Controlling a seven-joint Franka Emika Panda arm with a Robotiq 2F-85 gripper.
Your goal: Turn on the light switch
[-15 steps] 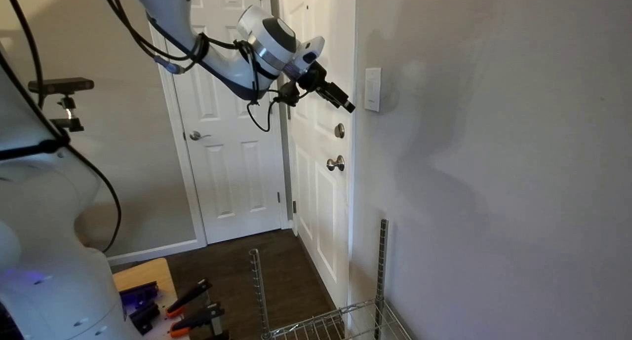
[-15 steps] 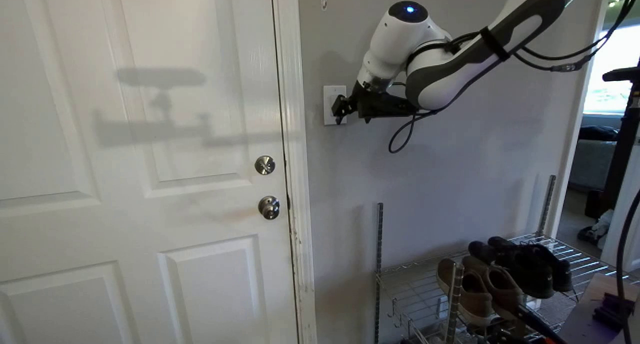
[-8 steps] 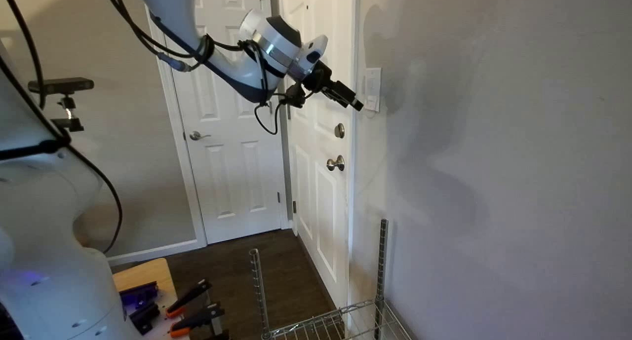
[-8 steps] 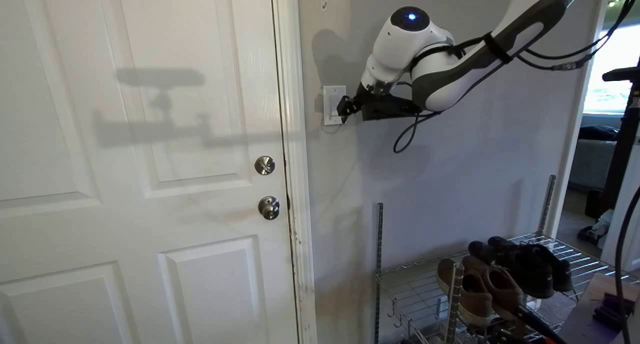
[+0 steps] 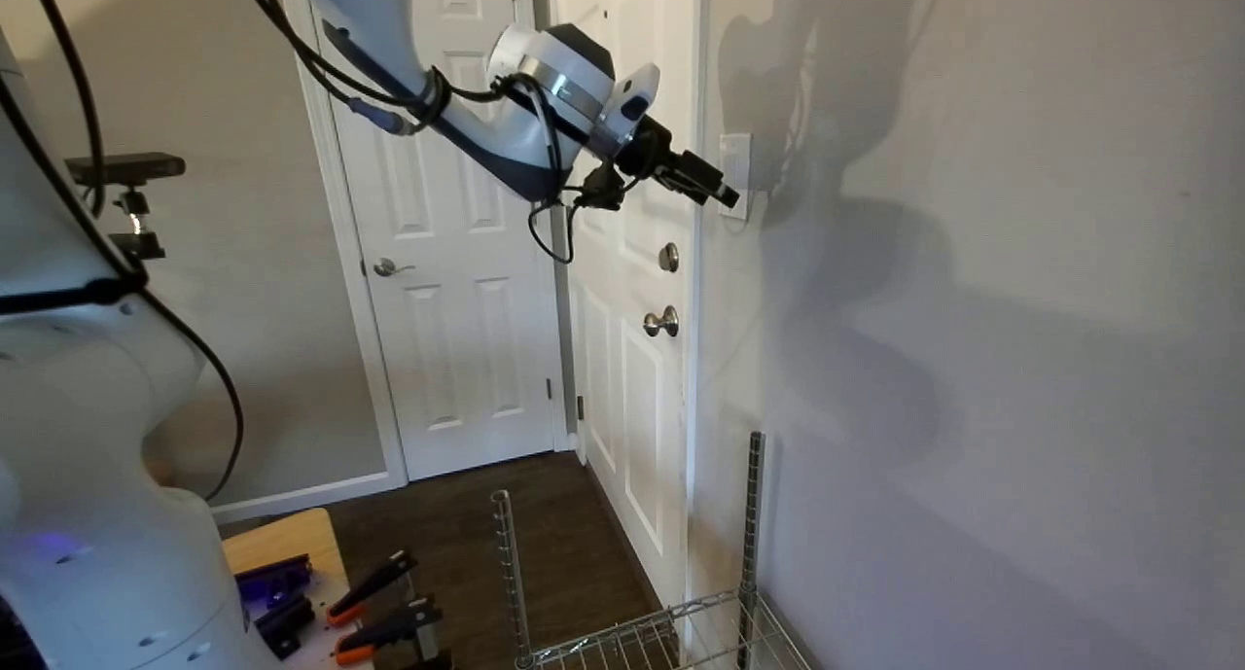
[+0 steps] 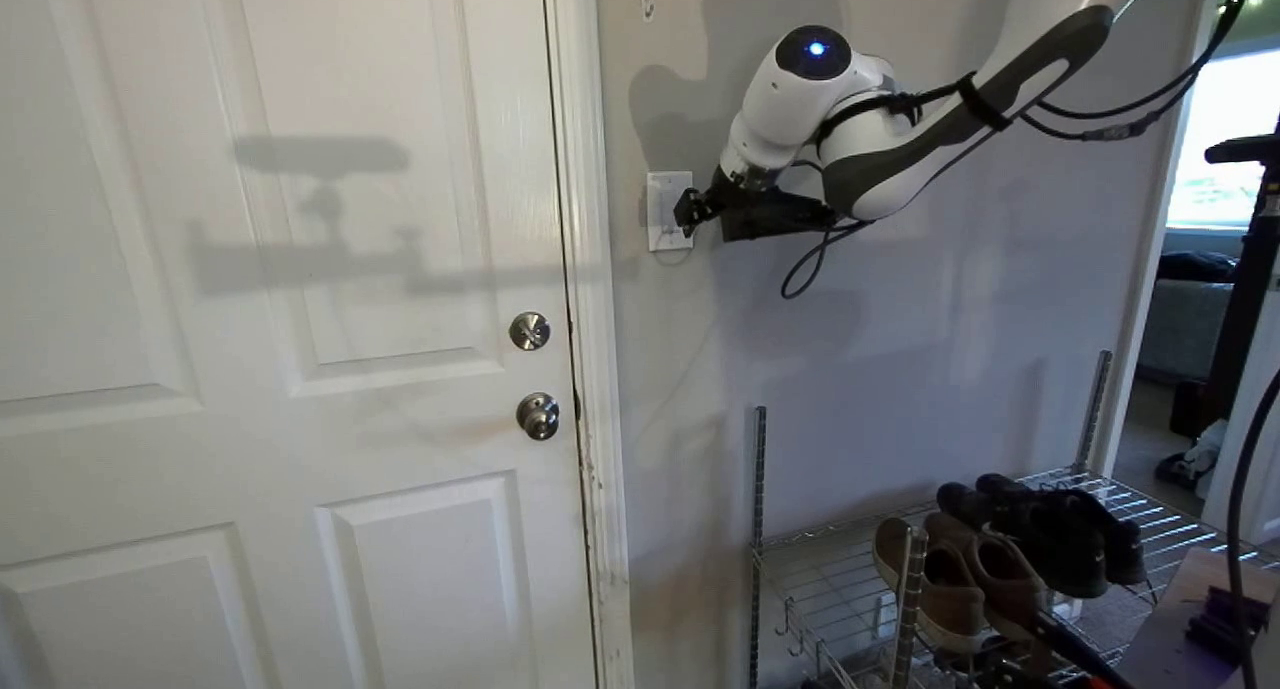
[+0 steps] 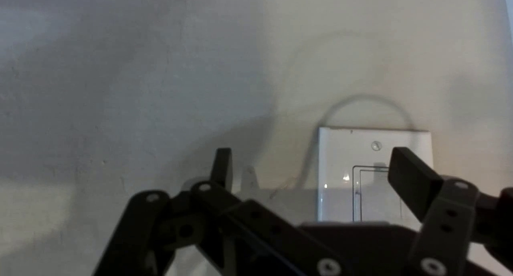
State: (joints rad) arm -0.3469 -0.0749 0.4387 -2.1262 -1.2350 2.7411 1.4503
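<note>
In the wrist view, the light switch [image 7: 336, 160] is a white rectangular wall plate with a flat rocker inside an outlined frame and a screw [image 7: 376, 146] near one edge. The gripper [image 7: 312, 168] is spread, its fingers [image 7: 415, 188] well apart, with the grey wall [image 7: 224, 67] visible between them. The plate lies ahead of the gripper, toward the right-hand finger, which hides part of the rocker.

In an exterior view, the arm [image 5: 559, 87] extends from the upper left. Compared with half a second earlier, the gripper has advanced: its tip overlaps the plate, having stood just beside it. Contact cannot be determined. Below the gripper, a deadbolt [image 5: 668, 257] and round door knob [image 5: 661, 322] are mounted on a white door [image 5: 632, 407]; lower still is a wire rack [image 5: 637, 626].

In an exterior view, a status light [image 6: 817, 48] glows blue, above and right of the gripper. The fingertips stand slightly higher than before and hide the plate's lower right part. Well below, brown shoes [image 6: 950, 599] and black shoes [image 6: 1065, 539] rest on the rack.
</note>
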